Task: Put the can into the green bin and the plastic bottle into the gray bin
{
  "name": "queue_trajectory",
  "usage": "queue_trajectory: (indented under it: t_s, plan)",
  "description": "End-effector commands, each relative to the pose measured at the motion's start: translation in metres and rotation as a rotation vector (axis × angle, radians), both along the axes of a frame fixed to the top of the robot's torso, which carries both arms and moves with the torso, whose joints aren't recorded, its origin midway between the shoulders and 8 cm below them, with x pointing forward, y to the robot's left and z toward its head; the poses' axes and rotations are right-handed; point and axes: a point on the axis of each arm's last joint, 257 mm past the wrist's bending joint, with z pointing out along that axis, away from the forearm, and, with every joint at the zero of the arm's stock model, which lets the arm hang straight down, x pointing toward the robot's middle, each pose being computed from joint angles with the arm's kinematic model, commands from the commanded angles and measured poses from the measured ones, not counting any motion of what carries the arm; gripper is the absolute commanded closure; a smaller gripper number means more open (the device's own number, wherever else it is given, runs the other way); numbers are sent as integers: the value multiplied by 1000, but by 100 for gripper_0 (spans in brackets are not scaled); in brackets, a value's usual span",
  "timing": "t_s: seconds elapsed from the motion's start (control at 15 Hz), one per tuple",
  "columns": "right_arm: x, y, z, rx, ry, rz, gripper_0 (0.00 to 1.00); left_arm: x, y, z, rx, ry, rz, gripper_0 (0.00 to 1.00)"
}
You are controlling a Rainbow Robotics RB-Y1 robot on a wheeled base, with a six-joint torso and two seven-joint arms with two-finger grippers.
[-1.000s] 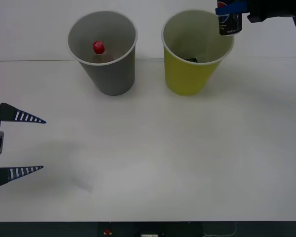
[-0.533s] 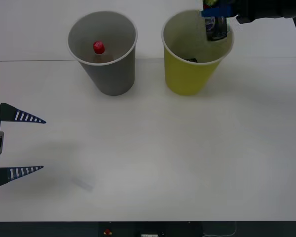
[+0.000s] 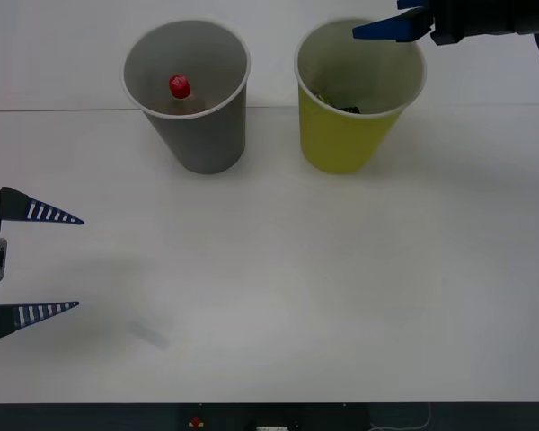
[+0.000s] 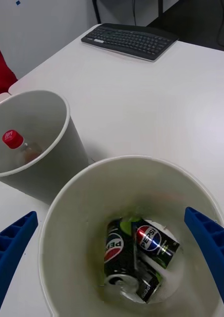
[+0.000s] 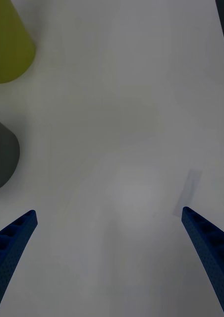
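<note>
While the right gripper (image 4: 112,277) hangs with jaws apart over the green bin (image 3: 346,135), the can (image 4: 154,243) lies inside it, the plastic bottle (image 3: 180,90) stands in the gray bin (image 3: 202,135), and the left gripper (image 3: 36,262) waits open near the table's edge.

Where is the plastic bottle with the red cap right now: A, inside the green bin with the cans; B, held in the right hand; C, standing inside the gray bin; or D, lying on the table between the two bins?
C: the plastic bottle stands inside the gray bin, its red cap up, while the right hand hangs open over the green bin holding nothing.
</note>
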Motion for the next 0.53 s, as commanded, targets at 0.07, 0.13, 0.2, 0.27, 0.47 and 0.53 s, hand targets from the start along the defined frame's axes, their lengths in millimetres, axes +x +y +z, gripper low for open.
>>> queue_trajectory:
  t_s: [0.07,0.13,0.2,0.27,0.47,0.53]
  plan:
    - [-19,0,2,-11,-26,29,0,0,0,0,0,0,0,0]
    - [-28,0,2,-21,-42,42,0,0,0,0,0,0,0,0]
    - [-38,0,0,-31,-56,57,0,0,0,0,0,0,0,0]
    - [-48,-1,-3,-38,-62,72,0,0,0,0,0,0,0,0]
    - [-78,-8,-18,-67,-95,102,0,0,0,0,0,0,0,0]
    - [-88,-11,-24,-78,-102,109,0,0,0,0,0,0,0,0]
